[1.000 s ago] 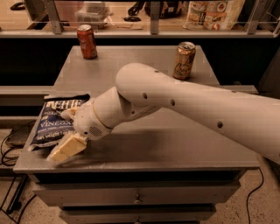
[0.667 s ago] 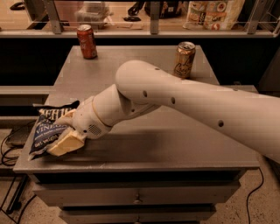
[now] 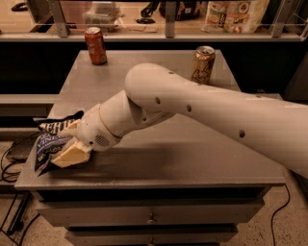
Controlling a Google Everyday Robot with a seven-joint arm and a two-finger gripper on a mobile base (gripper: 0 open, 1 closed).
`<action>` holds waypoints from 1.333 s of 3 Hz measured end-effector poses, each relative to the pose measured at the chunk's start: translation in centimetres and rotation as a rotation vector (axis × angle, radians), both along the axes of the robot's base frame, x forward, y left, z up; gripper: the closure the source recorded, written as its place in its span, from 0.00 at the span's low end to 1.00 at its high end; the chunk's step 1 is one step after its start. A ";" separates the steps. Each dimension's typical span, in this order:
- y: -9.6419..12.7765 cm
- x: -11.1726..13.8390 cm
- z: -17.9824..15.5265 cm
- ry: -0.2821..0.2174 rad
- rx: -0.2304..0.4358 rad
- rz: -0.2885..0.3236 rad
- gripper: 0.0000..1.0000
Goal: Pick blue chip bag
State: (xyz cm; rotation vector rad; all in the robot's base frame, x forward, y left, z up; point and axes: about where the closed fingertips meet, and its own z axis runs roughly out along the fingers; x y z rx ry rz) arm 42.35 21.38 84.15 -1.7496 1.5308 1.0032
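Camera view looks down on a grey table (image 3: 192, 158) with the robot's white arm (image 3: 216, 110) reaching across it from the right towards the front left corner. The gripper (image 3: 58, 147) sits at that corner, low over the tabletop. Its two tan fingers (image 3: 70, 156) are closed in on the blue chip bag (image 3: 44, 144) from either side, one above and one below in the frame. The bag is crumpled between them, its white lettering partly showing, and its left end is at the table's left edge.

Two drink cans stand upright near the table's far edge, well apart from the bag and from each other. A red soda can (image 3: 95, 45) is at the back left and a gold can (image 3: 203, 65) at the back right. What either holds cannot be seen.

Below the tabletop is a closed drawer front (image 3: 151, 211) with a small handle. On the shelf behind the table rest a clear plastic box (image 3: 101, 12) and a printed snack bag (image 3: 236, 14). Their contents are too unclear to name. Dark cables (image 3: 9, 166) lie on the floor at the left.
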 end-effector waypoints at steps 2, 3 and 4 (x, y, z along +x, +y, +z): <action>-2.0 4.2 5.3 -0.070 0.058 -0.047 1.00; -2.0 4.2 5.3 -0.070 0.058 -0.046 1.00; -2.4 4.9 5.3 -0.058 0.077 -0.061 1.00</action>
